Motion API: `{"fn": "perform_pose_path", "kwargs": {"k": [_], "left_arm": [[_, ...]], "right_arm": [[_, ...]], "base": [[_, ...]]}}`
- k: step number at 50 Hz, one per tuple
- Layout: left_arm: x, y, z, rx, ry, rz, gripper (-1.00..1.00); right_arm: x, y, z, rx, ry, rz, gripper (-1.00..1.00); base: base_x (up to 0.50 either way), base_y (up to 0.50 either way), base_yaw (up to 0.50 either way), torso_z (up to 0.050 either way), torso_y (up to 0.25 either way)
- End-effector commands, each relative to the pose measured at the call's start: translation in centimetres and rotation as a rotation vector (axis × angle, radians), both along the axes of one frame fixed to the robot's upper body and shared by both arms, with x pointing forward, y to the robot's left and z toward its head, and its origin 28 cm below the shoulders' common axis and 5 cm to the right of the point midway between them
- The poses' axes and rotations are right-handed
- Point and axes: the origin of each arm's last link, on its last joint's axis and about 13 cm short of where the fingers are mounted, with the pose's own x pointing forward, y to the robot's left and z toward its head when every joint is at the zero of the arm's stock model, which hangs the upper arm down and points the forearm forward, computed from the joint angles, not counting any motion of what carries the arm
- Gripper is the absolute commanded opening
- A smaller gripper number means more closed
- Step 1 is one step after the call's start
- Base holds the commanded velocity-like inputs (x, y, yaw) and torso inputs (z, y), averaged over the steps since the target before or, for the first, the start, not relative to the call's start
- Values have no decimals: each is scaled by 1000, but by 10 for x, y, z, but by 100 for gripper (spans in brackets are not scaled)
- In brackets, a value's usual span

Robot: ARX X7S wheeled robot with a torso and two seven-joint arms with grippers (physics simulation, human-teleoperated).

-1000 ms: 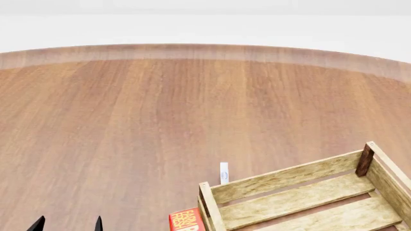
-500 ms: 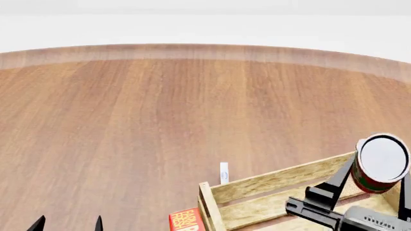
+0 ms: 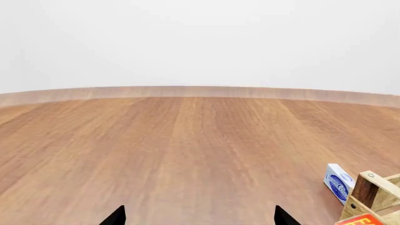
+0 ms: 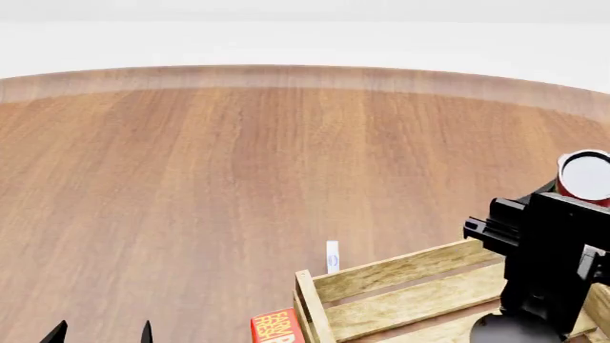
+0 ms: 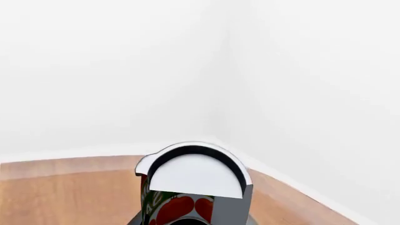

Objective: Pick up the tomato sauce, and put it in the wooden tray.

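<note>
The tomato sauce (image 4: 586, 176), a red-labelled can with a silver-white top, hangs in the air above the far right end of the wooden tray (image 4: 401, 274), at the head view's right edge. My right gripper (image 4: 568, 194) is shut on it. The right wrist view shows the tomato sauce (image 5: 187, 183) close up, its tomato pictures showing, with a grey finger (image 5: 233, 206) against its side. My left gripper (image 4: 101, 334) sits low at the near left, away from the tray. In its wrist view the left gripper (image 3: 200, 218) is open and holds nothing.
A red box (image 4: 276, 326) lies against the tray's near left corner. A small white-and-blue box (image 4: 332, 256) stands just beyond that corner and shows as the white-and-blue box (image 3: 338, 183) in the left wrist view. The wooden table (image 4: 238, 164) stretches far back to a white wall.
My right arm came into the head view holding the tomato sauce over the tray, then moved farther away and slightly right. The left gripper has not moved.
</note>
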Motion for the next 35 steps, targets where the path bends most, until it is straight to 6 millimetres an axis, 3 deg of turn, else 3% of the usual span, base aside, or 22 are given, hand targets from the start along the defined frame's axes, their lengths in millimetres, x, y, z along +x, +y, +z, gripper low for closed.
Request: {"fn": "perform_pose_path", "kwargs": {"k": [1,20,35], "left_arm": [[0,1,0,0,-1,2,100],[0,-1,0,-1,0,3,100],[1,0,0,-1,0,4,100]], "right_arm": [[27,-9,-3,-25,68,-21,-100],[61,-6,-38,-11,167,12,-100],[54,0,-64,26,212,67,-100]], "base": [[0,0,0,0,0],[0,0,0,0,0],[0,0,0,0,1]]}}
